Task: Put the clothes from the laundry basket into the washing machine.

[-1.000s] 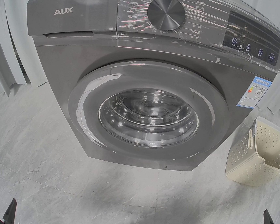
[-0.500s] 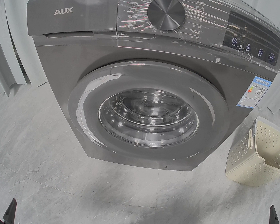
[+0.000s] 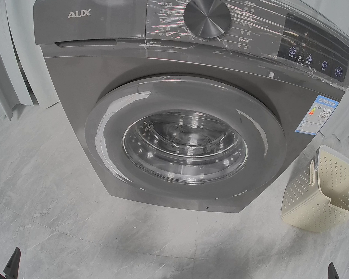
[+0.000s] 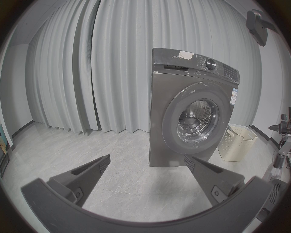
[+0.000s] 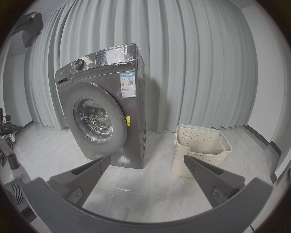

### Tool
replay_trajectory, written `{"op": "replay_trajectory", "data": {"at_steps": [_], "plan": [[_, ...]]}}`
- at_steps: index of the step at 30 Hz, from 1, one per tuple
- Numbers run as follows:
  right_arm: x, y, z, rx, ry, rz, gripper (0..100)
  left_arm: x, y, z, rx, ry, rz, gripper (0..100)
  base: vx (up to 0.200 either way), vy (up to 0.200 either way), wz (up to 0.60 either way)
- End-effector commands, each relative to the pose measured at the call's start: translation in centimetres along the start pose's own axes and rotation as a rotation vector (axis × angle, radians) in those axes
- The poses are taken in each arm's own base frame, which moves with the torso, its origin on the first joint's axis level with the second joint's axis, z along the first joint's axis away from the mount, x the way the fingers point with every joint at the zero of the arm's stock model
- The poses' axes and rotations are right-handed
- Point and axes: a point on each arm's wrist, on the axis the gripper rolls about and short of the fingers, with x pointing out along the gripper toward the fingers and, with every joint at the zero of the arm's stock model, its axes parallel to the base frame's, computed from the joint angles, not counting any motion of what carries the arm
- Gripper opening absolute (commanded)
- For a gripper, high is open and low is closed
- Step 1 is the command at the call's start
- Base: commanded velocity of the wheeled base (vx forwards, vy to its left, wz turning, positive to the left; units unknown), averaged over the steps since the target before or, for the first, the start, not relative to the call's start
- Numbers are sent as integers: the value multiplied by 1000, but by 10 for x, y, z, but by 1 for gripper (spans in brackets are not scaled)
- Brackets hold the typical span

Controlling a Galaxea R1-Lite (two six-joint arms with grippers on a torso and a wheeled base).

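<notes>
Before the closed grey front-loading washing machine (image 3: 184,147), the left gripper (image 3: 1,240) and right gripper (image 3: 343,260) are hanging spread-fingered, the cream perforated plastic laundry basket (image 3: 320,192) (probably light and tippy, best gripped at its rim) standing just beside the machine.

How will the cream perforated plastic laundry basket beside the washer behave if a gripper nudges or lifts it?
The cream perforated plastic laundry basket is probably light: its walls are thin and hole-patterned, and it looks empty. A low push would likely slide it across the smooth grey tiled floor rather than tip it. The walls may flex if pinched.
</notes>
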Motion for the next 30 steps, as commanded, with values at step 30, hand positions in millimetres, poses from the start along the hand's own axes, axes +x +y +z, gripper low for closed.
{"op": "replay_trajectory", "data": {"at_steps": [30], "plan": [[0,0,-5,3,12,9,100,0,0,-5,1,6,8,100,0,0,0]]}}
